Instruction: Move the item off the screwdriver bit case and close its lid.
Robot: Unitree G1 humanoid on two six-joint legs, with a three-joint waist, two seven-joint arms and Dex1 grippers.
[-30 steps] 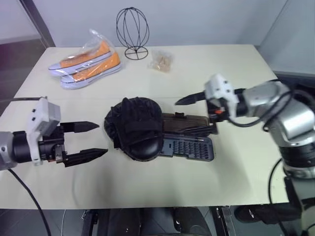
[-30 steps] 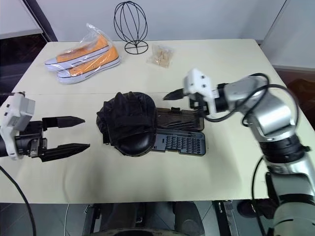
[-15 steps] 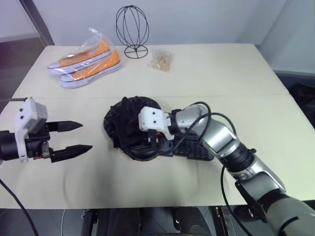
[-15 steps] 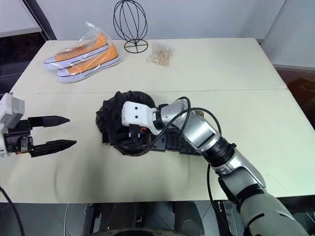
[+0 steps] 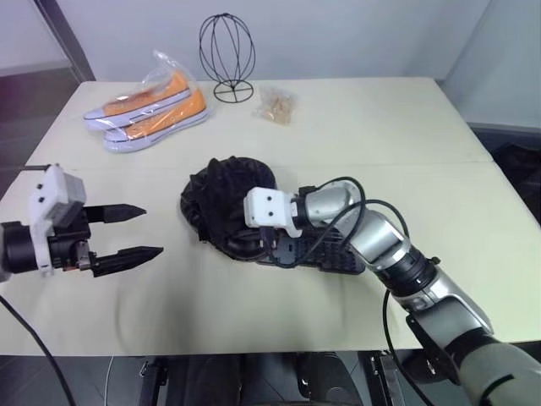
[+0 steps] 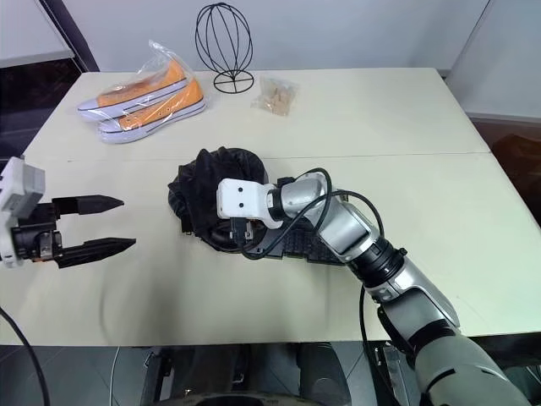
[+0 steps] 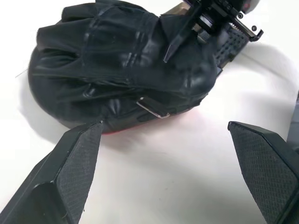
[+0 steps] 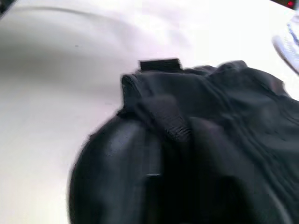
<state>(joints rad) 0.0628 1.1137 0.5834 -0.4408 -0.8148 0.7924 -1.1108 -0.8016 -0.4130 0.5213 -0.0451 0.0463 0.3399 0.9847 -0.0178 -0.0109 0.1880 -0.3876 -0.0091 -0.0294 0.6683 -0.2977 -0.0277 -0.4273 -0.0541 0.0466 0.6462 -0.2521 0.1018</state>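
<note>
The item, a black padded mitt with a red edge, lies over the left end of the screwdriver bit case. The case's rows of bits show at its right end. My right gripper reaches across the case from the right, tips down in the mitt's top near its strap, shut on the fabric. The lid is hidden behind my right forearm. My left gripper hovers open to the left of the mitt, apart from it, fingers pointing at it.
At the back left of the table lie orange sneakers in a clear bag. A black wire head-shaped stand and a small packet sit behind the mitt. The table's front edge is close below the case.
My right arm swung left across the case, came down on the mitt and shut there. The mitt has bunched up and shifted slightly toward the back. The left gripper stays open but has moved slightly left.
</note>
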